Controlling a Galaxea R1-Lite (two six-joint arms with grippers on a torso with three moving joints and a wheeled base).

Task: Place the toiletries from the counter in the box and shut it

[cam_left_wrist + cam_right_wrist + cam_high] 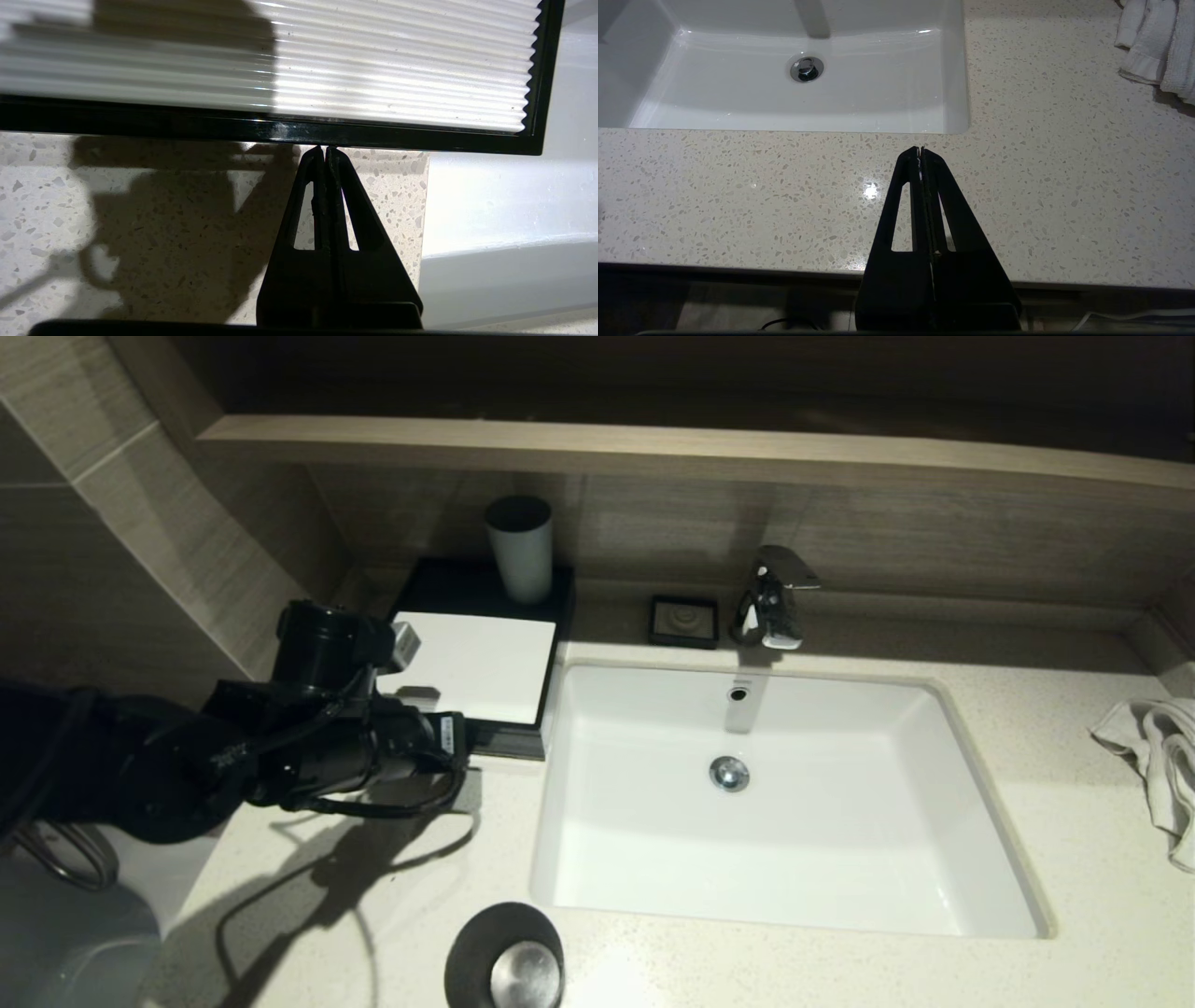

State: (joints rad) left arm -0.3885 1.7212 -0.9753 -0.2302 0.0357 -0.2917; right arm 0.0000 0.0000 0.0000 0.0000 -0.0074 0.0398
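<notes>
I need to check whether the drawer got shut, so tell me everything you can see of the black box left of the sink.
The box is flat, rectangular and glossy black, with a ribbed white top panel inside its rim. It lies on the speckled counter against the back wall, beside the sink's left edge. A grey cup stands on its rear black part. Its front looks flush, with no drawer sticking out. The left pincer, shut, has its tips at the front edge; no sachets are in sight.
</notes>
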